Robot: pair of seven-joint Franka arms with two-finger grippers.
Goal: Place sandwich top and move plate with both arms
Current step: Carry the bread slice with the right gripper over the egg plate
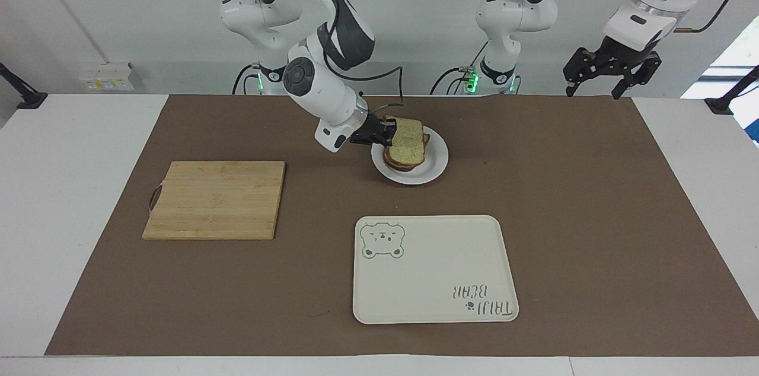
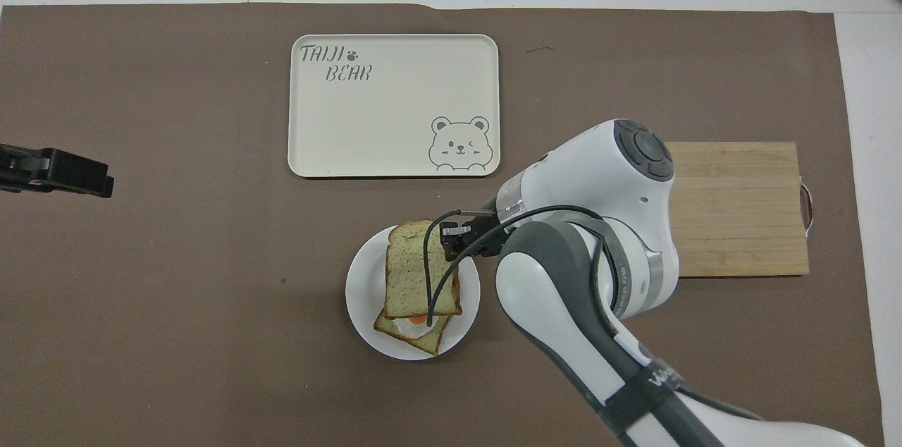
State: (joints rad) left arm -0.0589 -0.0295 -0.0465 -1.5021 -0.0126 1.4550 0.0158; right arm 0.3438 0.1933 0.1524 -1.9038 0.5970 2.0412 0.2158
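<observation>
Surface: brown mat (image 1: 593, 216) over a white table (image 1: 71, 186).
Writing: "TAIJI BEAR" and a bear face on the cream tray (image 1: 436, 281).
Sandwich top (image 1: 408, 140): pinched at one edge by the closed right gripper (image 1: 384, 131), over the egg bread (image 2: 416, 335) on the white plate (image 1: 436, 168).
Left gripper (image 1: 611, 70): jaws spread, empty, waiting above the mat's edge.
Nearby: wooden cutting board (image 1: 216, 199), bare, toward the right arm's end.

Sandwich top (image 1: 407, 140): plain light speckled slice with brown crust, lying roughly flat over the egg-bearing slice, pinched at one edge by the right end effector (image 1: 386, 131). Plate (image 1: 436, 165): small, round, white, flat on the brown mat, nearer the robots than the cream tray.
</observation>
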